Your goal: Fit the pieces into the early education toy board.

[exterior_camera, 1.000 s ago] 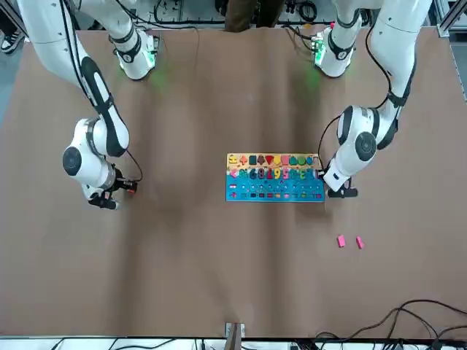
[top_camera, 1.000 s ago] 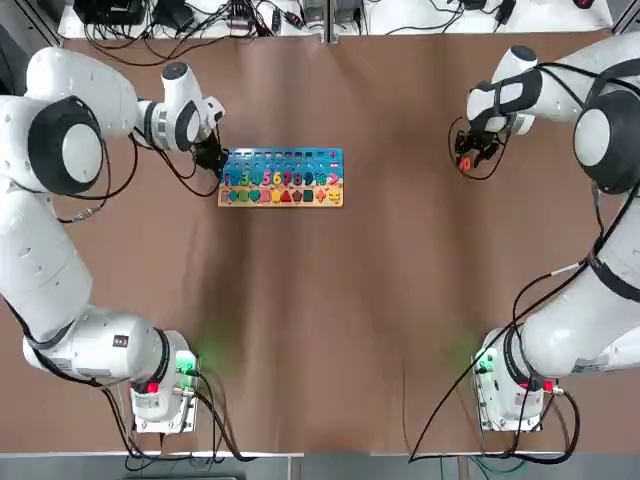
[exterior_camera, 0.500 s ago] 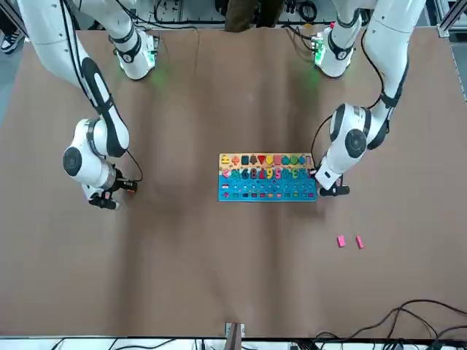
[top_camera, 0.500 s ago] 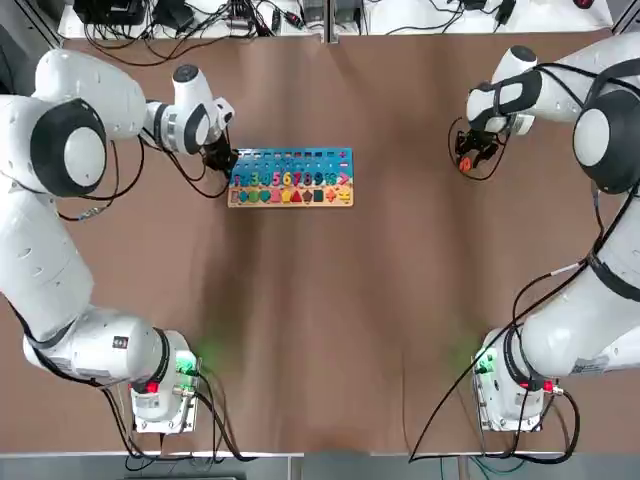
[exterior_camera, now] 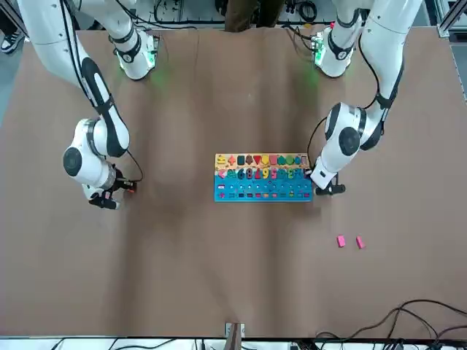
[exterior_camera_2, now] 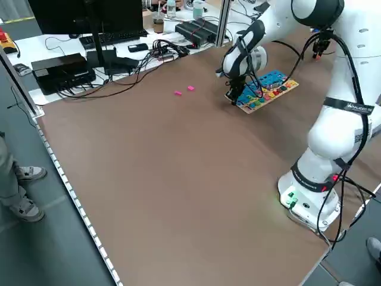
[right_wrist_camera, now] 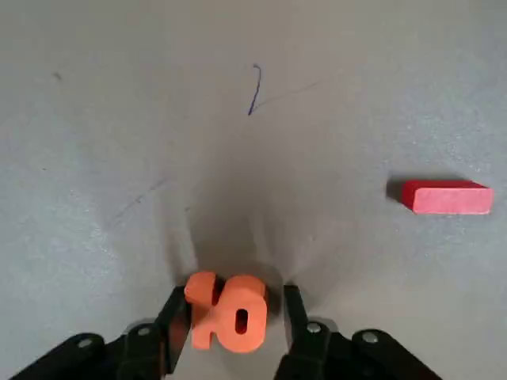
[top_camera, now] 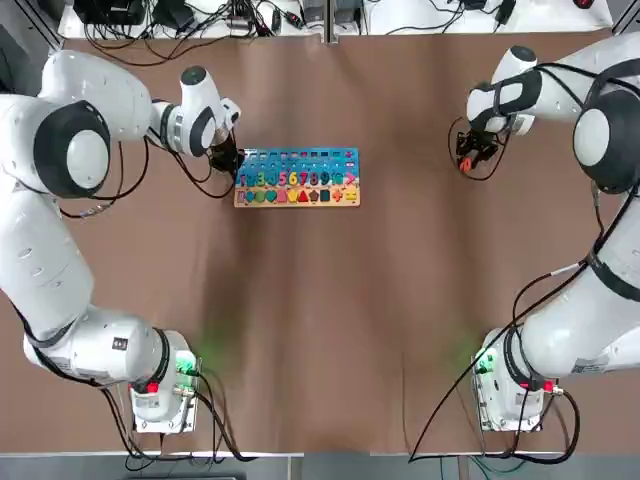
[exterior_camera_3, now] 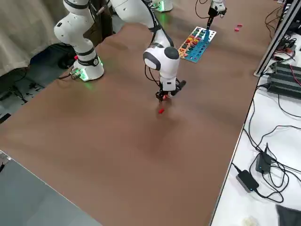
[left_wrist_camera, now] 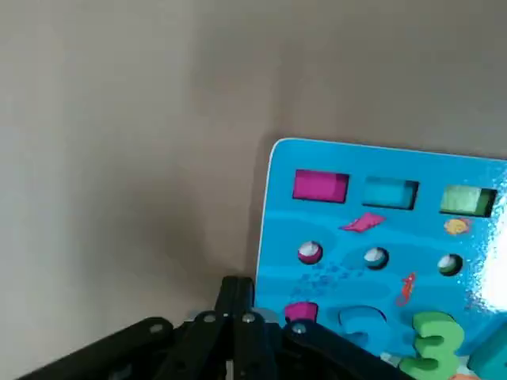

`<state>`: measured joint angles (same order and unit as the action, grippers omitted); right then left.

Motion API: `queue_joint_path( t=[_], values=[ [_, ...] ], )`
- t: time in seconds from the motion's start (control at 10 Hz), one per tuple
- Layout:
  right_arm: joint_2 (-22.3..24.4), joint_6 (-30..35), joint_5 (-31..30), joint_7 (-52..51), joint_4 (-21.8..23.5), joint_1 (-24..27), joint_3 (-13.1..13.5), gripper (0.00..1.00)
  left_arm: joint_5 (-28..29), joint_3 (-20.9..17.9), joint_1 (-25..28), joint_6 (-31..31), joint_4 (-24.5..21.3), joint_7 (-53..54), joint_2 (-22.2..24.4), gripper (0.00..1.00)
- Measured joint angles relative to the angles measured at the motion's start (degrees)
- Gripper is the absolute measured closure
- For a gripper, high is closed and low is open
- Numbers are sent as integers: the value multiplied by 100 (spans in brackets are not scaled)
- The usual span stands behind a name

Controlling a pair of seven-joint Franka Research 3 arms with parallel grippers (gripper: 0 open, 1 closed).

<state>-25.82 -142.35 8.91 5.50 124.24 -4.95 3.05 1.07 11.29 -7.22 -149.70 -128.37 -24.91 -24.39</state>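
Looking down from overhead, I had the early education toy board (top_camera: 297,178) lying flat on the brown bench (top_camera: 330,330), left of centre at the far half, blue half away from the arms' bases and the tan strip of shapes nearer them. My left gripper (top_camera: 228,160) was right at the board's left short edge; in the left wrist view its fingers were pressed together, tips against the board's edge (left_wrist_camera: 265,229) (nothing between them that I could see). One pink block (left_wrist_camera: 320,185) sat in a slot of the top row near that corner.

Over on the right, my right gripper (right_wrist_camera: 228,309) hung low over the bench, well apart from the board, with an orange "10" piece (right_wrist_camera: 226,311) between its open fingers. A red block (right_wrist_camera: 444,197) lay flat on the bench near it, not touching anything.

Two small pink pieces (exterior_camera: 349,241) lay side by side on the bench beyond the board's left end, toward the far edge, apart from the left gripper. Cables and black electronics (exterior_camera_2: 65,68) sat on the white table past the bench.
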Motion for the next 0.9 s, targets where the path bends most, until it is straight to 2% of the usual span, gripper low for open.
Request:
queue_joint_path(
  t=[0.5, 0.9],
  values=[
    [0, 124, 2, 29, -17, 0, 0, 43, 23, 16, -528, 0, 270, -623, -176, 99],
    [3, 258, 3, 77, -48, 0, 8, 49, 56, -36, -856, 20, 432, -1071, -270, 99]
  ],
)
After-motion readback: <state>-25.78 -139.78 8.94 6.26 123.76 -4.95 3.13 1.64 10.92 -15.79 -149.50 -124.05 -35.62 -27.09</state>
